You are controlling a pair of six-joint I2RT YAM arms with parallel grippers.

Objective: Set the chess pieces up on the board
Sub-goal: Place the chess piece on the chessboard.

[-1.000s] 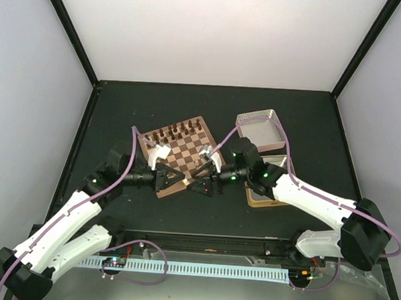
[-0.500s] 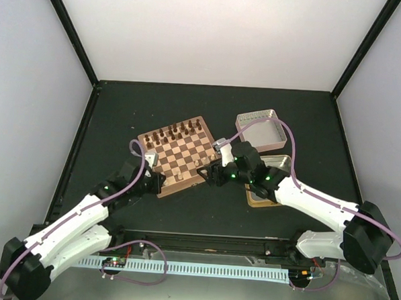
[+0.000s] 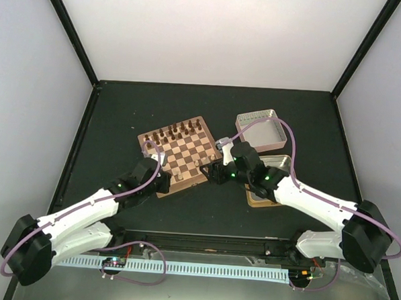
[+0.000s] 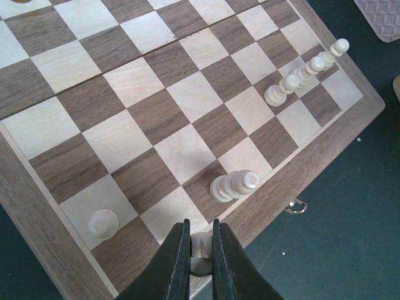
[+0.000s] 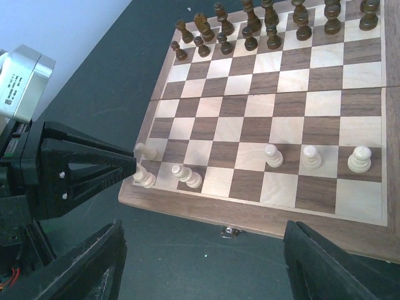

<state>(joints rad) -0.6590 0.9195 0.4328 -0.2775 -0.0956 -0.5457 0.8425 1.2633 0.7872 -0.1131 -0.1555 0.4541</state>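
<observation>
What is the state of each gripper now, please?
Left gripper: jaws closed on a pale chess piece.
Right gripper: jaws open, holding nothing.

Arms: we log white shells on the long links of the left arm point(image 3: 76, 214) and right arm point(image 3: 312, 199), with black joint housings.
Cables: one purple cable point(image 3: 293, 147) trails along each arm.
Lights: small green lights point(image 3: 265, 172) sit on the black wrist sections.
Left hand point(image 4: 200, 232): slim matt-black fingers; black triangular frame with pale screws point(image 5: 64, 177).
Right hand point(image 5: 203, 228): broad black fingers point(image 5: 87, 269).
Camera box point(image 5: 22, 81): grey-white, with a small printed label.
</observation>
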